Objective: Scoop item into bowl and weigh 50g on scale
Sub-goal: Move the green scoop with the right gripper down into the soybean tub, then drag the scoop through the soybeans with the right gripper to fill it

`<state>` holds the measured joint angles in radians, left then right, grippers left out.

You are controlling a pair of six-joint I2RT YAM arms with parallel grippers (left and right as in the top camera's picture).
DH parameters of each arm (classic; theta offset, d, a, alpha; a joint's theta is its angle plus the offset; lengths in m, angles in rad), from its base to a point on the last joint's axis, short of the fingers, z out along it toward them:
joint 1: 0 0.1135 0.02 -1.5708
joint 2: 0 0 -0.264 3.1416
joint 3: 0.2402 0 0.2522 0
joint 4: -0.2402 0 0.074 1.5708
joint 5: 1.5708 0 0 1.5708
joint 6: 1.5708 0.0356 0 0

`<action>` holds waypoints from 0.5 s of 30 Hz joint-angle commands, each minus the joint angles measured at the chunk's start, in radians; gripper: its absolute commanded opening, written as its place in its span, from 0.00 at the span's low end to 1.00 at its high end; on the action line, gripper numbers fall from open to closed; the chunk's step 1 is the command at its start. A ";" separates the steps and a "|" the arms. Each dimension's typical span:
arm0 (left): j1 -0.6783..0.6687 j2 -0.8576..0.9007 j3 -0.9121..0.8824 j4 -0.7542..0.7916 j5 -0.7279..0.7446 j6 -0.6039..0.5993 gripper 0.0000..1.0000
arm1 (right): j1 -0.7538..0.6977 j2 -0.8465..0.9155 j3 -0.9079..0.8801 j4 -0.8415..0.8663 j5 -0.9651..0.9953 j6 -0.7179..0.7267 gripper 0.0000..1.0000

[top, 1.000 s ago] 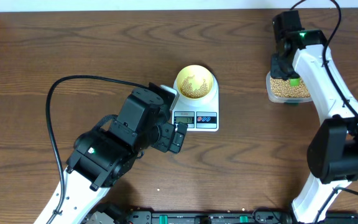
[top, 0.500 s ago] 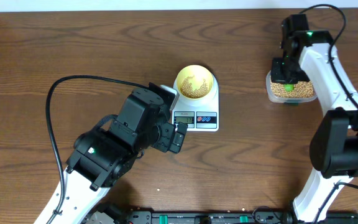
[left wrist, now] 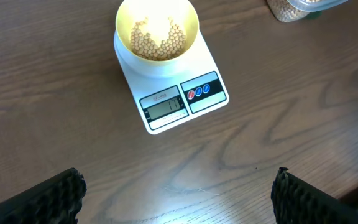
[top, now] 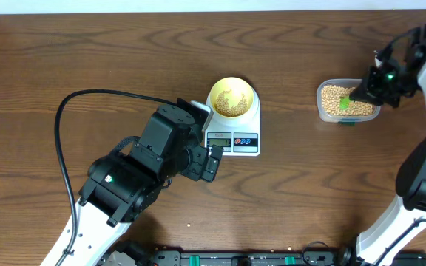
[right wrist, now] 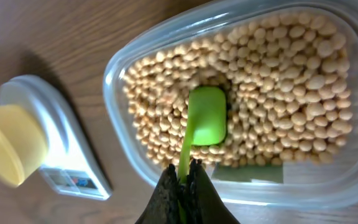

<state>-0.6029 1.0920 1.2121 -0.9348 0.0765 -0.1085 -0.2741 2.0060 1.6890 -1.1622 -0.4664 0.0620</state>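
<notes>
The pale yellow bowl [top: 233,98] sits on the white scale [top: 233,131] and holds a layer of beige beans [left wrist: 159,38]. The scale's grey display [left wrist: 164,106] shows a reading too small to tell. More beans [right wrist: 272,81] fill a clear plastic tub [top: 344,101] at the right. My right gripper [right wrist: 185,167] is shut on the handle of a green spoon [right wrist: 206,116], whose scoop lies back-up in the tub's beans. My left gripper [left wrist: 178,196] is open and empty, just in front of the scale.
The bowl and scale also show blurred at the left of the right wrist view [right wrist: 17,140]. A cable [top: 72,111] loops over the table at the left. A small speck [top: 189,226] lies near the front edge.
My right arm has swung out to the right of the tub, and the green spoon now lies lower in the beans. The left arm, bowl and scale have not moved.
</notes>
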 commanded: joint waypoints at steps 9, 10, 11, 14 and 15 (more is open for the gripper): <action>0.003 -0.007 0.021 0.000 0.003 -0.005 0.98 | -0.066 0.013 -0.003 -0.036 -0.147 -0.098 0.01; 0.003 -0.007 0.021 0.000 0.003 -0.005 0.98 | -0.074 0.013 -0.003 -0.038 -0.147 -0.105 0.01; 0.003 -0.007 0.021 0.000 0.002 -0.005 0.98 | -0.081 0.013 -0.003 -0.039 -0.148 -0.111 0.01; 0.003 -0.007 0.021 0.000 0.002 -0.005 0.98 | -0.125 0.013 -0.003 -0.039 -0.174 -0.144 0.01; 0.003 -0.007 0.021 0.000 0.002 -0.005 0.98 | -0.138 0.013 -0.003 -0.039 -0.187 -0.153 0.01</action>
<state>-0.6029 1.0920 1.2121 -0.9348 0.0765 -0.1085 -0.3706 2.0060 1.6890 -1.1980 -0.5930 -0.0353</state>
